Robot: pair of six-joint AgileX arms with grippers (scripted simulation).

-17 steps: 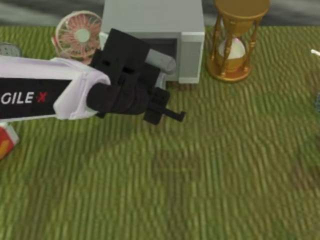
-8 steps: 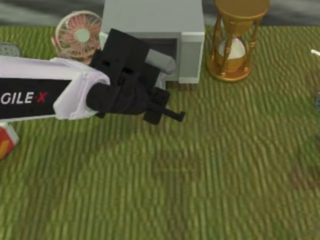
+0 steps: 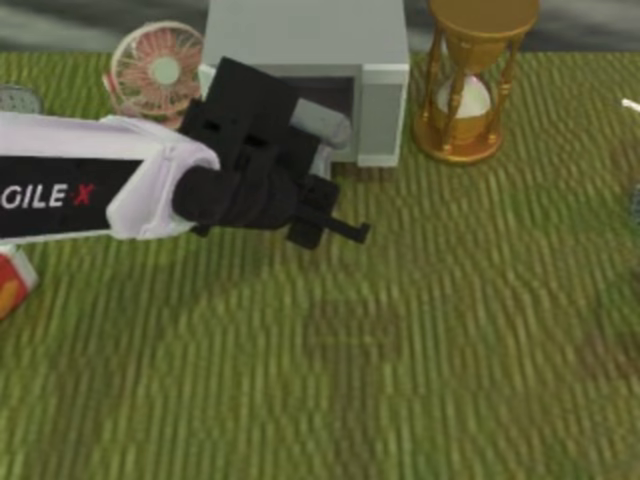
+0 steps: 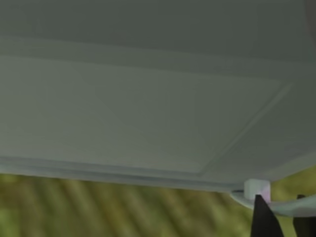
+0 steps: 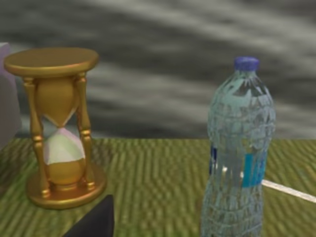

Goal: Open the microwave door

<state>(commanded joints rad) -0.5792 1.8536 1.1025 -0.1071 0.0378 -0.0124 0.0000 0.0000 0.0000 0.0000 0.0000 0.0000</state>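
Observation:
The silver-grey microwave (image 3: 300, 35) stands at the back of the table. Its door (image 4: 148, 108) is swung partly out from the left hinge, and dark interior (image 3: 325, 92) shows behind it. A pale curved handle (image 3: 332, 127) sticks out at the door's free edge. My left arm (image 3: 120, 190) reaches in from the left. My left gripper (image 4: 279, 210) is shut on the handle (image 4: 291, 206), which passes between its two dark fingers. Most of the door is hidden under the wrist in the top view. My right gripper (image 5: 101, 222) is parked off the top view's right side.
A pink fan (image 3: 157, 68) stands left of the microwave. A golden hourglass (image 3: 468, 85) is right beside it on the other side. A water bottle (image 5: 239, 153) stands near the right arm. A red and white object (image 3: 12, 280) lies at the left edge.

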